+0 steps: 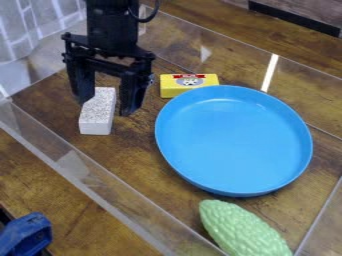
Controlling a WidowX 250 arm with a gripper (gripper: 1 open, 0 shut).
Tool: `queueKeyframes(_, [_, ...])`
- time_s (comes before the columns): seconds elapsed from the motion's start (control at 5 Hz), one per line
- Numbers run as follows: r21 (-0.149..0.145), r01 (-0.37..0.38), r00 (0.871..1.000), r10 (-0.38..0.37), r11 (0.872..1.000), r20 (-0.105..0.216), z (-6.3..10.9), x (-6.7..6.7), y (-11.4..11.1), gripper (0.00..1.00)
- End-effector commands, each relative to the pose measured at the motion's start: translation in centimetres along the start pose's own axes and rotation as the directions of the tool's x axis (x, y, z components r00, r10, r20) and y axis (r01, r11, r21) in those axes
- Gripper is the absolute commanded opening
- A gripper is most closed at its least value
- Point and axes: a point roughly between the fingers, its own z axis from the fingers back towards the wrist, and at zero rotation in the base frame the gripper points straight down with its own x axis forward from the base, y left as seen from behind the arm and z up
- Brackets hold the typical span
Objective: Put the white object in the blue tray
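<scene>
Camera | tool point(107, 98): spread open, fingers around or just above the white block point(98, 112); contact unclear | likely purpose: straddling its narrow width for a side pinch | block: on tabletop point(134, 168), left of blue tray point(233, 140) in view, outside it | tray beside it, probably for a short transfer

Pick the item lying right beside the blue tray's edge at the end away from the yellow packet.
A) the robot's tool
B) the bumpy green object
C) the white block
B: the bumpy green object lies by the near rim of the blue tray, while the yellow packet is by the far rim.
</scene>
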Motion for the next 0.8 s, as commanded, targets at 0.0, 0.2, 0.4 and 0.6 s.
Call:
queueKeyframes(0.0, [-0.001,-0.029,0.999,0.029,1.0,0.033,0.2,0.2,1.2,1.0])
queueKeyframes(0.2, [-0.02,-0.046,0.998,0.047,0.999,0.04,-0.3,0.3,1.7,1.0])
queueKeyframes(0.4, [-0.04,-0.043,0.997,0.045,0.998,0.057,-0.7,0.7,2.0,1.0])
queueKeyframes(0.6, [-0.056,-0.028,0.996,0.033,0.998,0.081,-1.1,1.5,2.5,1.0])
